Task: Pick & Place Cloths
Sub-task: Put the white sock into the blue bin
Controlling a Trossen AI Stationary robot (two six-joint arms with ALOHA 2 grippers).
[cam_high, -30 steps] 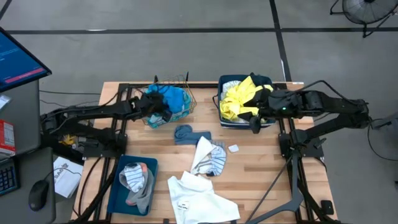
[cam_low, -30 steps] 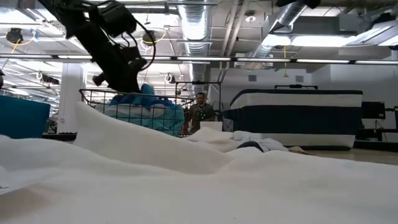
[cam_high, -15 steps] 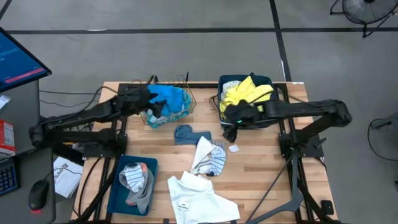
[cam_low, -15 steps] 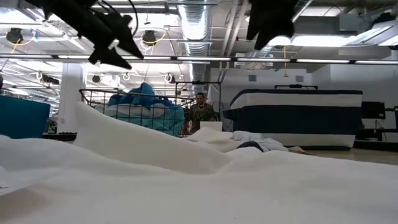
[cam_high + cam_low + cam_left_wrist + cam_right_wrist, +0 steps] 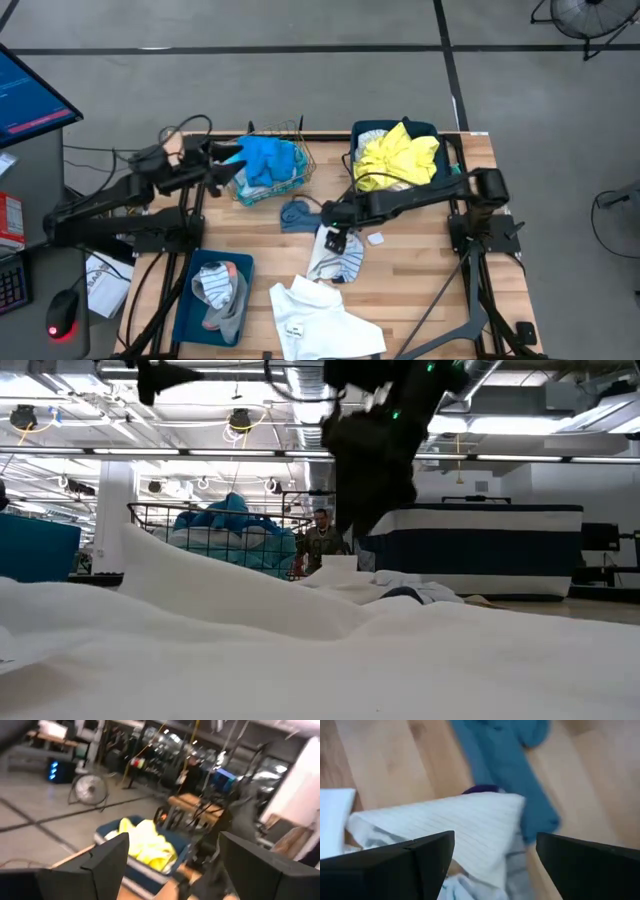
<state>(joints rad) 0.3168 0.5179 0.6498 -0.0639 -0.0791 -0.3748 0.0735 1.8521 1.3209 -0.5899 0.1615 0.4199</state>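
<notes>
- Cloths lay scattered in the high view: a teal-blue heap (image 5: pixel 268 160) filled the copper wire basket (image 5: pixel 302 172), a yellow garment (image 5: pixel 398 155) filled the dark blue bin (image 5: pixel 364 132) at the table's far right, a striped white cloth (image 5: pixel 338 254) and a small blue cloth (image 5: pixel 298 214) lay mid-table (image 5: pixel 420 270), a large white garment (image 5: pixel 318 318) lay at the near edge, and socks (image 5: pixel 220 288) sat in the near-left bin (image 5: pixel 188 318).
- High view also showed the right gripper (image 5: pixel 335 240) over the striped cloth, and the left gripper (image 5: pixel 226 160) beside the basket's left rim.
- Low view was filled by white fabric (image 5: pixel 300 650), with the basket's teal heap (image 5: pixel 232 528) behind and a person (image 5: pixel 322 540) far off.
- Left wrist view showed its fingers (image 5: pixel 107 865) spread and empty, facing the yellow garment (image 5: pixel 145 844) in its bin.
- Right wrist view showed fingers (image 5: pixel 427 855) spread, holding nothing, just above the striped cloth (image 5: pixel 465 827), with the blue cloth (image 5: pixel 510 775) beyond.
</notes>
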